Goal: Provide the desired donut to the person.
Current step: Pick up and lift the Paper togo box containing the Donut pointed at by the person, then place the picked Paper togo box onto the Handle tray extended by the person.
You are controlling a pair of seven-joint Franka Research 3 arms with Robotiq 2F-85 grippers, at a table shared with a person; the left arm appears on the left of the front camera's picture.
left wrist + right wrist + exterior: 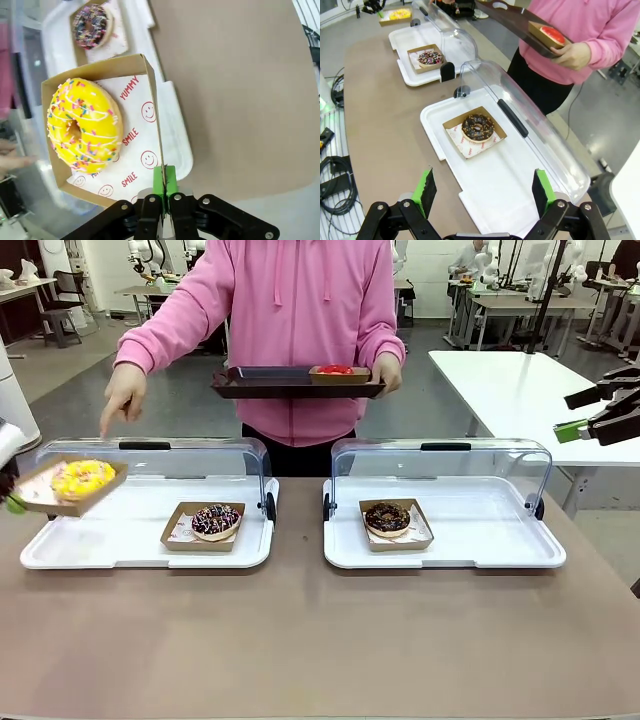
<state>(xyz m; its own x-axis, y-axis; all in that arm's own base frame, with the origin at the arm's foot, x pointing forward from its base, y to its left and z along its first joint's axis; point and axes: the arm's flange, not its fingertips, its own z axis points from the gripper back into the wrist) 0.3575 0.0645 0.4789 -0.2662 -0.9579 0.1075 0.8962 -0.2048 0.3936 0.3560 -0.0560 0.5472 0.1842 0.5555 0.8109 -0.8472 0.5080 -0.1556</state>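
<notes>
One box [100,66] wall was all the left gripper [164,186] pinched, yellow donut [84,125] aloft at nine o'clock. It seemed best carried level to the person [300,300] holding a tray [262,383] at twelve. Right gripper [483,189] hung released.

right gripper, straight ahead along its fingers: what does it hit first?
Probably the chocolate donut in its cardboard boat on the white tray; the open right gripper points about there, nothing between. Depth unclear.
</notes>
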